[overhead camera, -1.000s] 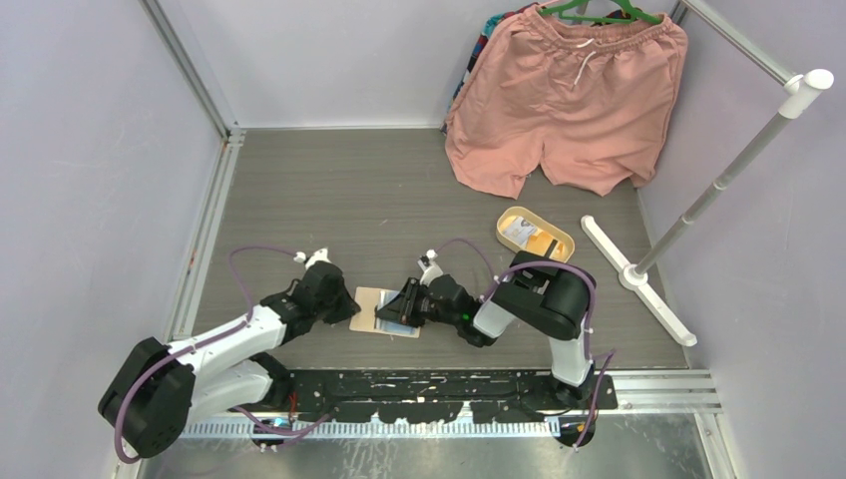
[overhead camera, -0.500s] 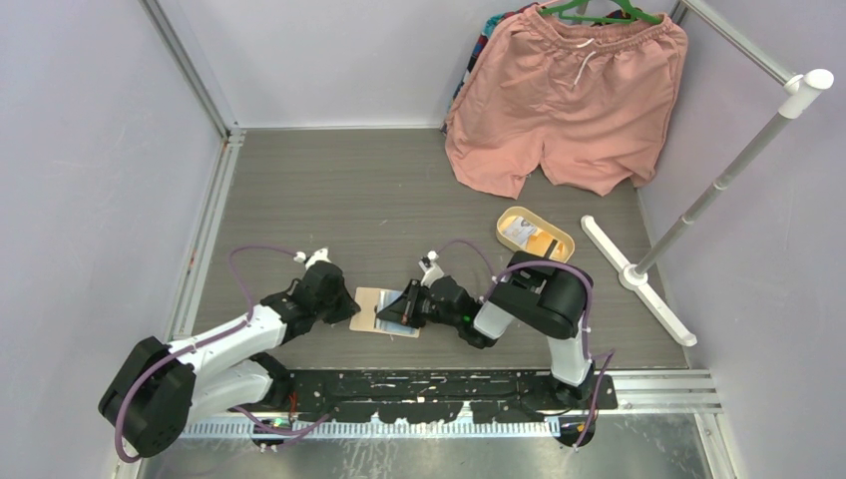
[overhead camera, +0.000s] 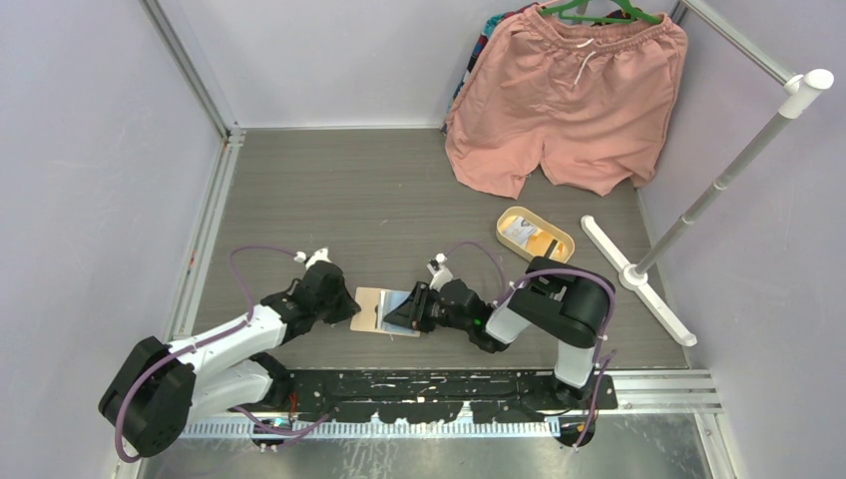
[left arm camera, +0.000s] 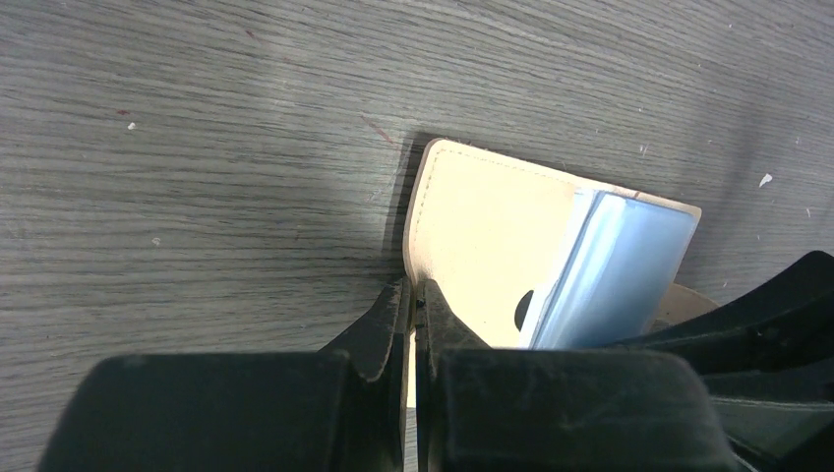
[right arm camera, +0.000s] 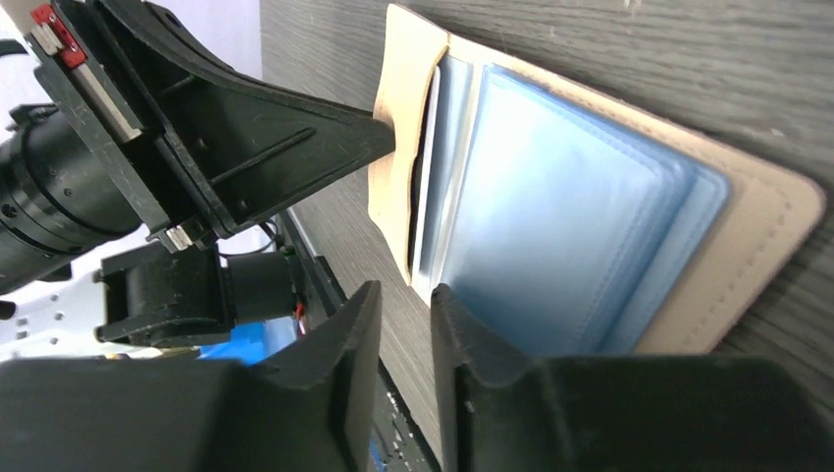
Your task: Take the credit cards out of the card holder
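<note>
The tan card holder lies open on the table between my two grippers. My left gripper is shut on its left edge, jaws pinching the tan flap. Its pale blue pockets stand partly lifted, and also show in the right wrist view. My right gripper is low at the holder's right side, its jaws a little apart with nothing between them, just beside the pockets' near edge. A thin whitish edge shows between the tan flap and the pockets. No card is clearly out.
An oval tan tray with a whitish card in it stands at the back right. Pink shorts hang at the back. A white rack stand lies to the right.
My right arm has drawn back to the right, its elbow shifting right, and its gripper has slid a little right over the holder. The blue pockets now stand up more. The left arm is still.
</note>
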Robot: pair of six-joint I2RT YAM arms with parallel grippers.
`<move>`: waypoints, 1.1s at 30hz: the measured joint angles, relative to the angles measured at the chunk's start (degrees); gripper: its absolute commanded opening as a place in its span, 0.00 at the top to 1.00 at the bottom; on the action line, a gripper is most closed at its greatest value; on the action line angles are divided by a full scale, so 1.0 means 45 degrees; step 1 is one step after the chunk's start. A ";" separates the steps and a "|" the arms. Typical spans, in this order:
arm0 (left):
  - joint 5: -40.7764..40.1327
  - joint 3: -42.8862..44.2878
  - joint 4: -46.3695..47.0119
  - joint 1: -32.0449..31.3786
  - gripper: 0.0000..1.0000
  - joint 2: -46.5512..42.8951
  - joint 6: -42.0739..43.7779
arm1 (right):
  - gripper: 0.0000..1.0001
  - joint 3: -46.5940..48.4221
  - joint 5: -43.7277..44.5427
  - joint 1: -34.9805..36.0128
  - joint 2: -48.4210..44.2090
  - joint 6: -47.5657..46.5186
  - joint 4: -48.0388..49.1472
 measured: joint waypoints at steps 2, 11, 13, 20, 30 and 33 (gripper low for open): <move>0.0005 0.0000 0.0000 0.0000 1.00 0.0005 -0.0005 | 0.60 0.0165 -0.0044 0.0000 0.0078 0.0005 -0.0112; 0.0010 -0.0005 0.0005 0.0000 1.00 -0.0005 -0.0044 | 0.59 0.1423 -0.0053 0.0000 0.0481 -0.0015 -0.0403; 0.0015 -0.0005 0.0005 0.0000 1.00 0.0000 -0.0044 | 0.59 0.1501 -0.0049 0.0000 0.0481 -0.0024 -0.0495; 0.0019 -0.0005 0.0010 0.0000 1.00 0.0005 -0.0044 | 0.59 0.1394 0.0053 0.0000 0.0481 -0.0097 -0.0704; 0.0121 -0.0005 0.0117 0.0000 1.00 0.0107 -0.0053 | 0.58 0.1345 0.0418 0.0000 0.0612 -0.0398 -0.1054; 0.0126 -0.0005 0.0121 0.0005 1.00 0.0107 -0.0053 | 0.57 0.1443 0.0495 0.0000 0.0704 -0.0418 -0.1020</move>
